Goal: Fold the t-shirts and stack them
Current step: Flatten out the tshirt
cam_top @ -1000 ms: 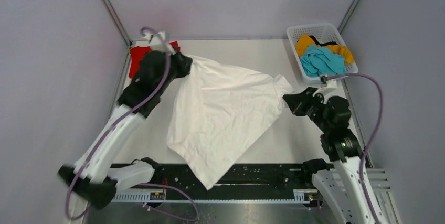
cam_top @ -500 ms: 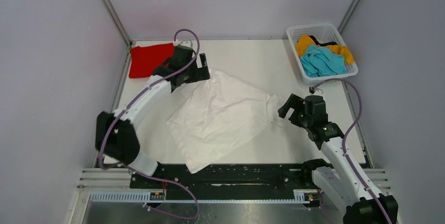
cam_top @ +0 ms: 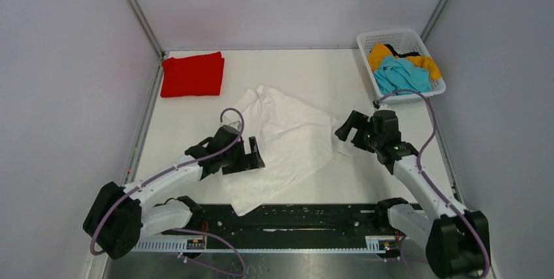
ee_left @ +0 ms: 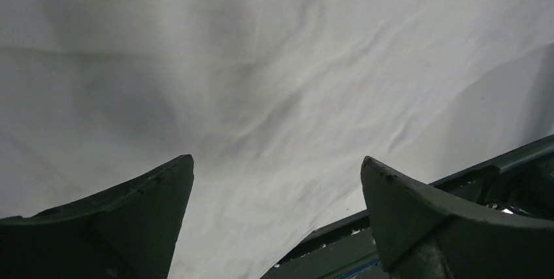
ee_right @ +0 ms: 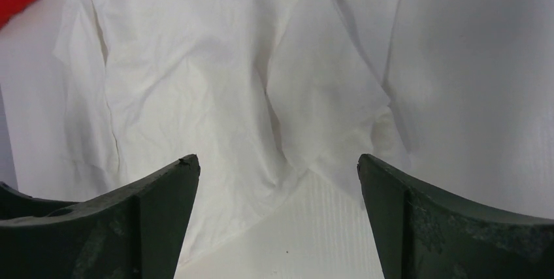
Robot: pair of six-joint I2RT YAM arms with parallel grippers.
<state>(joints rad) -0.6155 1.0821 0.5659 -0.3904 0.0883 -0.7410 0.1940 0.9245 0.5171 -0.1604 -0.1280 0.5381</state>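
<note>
Nearest, draped over the black rail [cam_top: 313,217]: one corner of the white t-shirt [cam_top: 287,142]. Spreads from that corner away across the tabletop [cam_top: 313,70]. Looks unfolded, limp and creased, with no edge squared. Seems to run its long axis from the rail toward the far side, leaning slightly right.

Just beyond the rail, at the shirt's left edge: left tool [cam_top: 255,155], fingers wide, gripping nothing. Hangs low over the cloth, with wrinkled white fabric filling its wrist view [ee_left: 261,63].

Slightly farther from the rail, at the shirt's right edge: right tool [cam_top: 346,127], likewise spread wide and empty. Points at a doubled-over flap [ee_right: 326,89], probably a sleeve.

Puts the shirt between both tools, each facing its own side. Leaves the overhanging corner closer to the left one. Probably calls for flattening before any fold.

Farthest from the rail, to the left: red t-shirt [cam_top: 192,74], already folded. Farthest to the right: white basket [cam_top: 391,32] holding a teal shirt [cam_top: 400,74] and an orange-yellow shirt [cam_top: 380,52].
</note>
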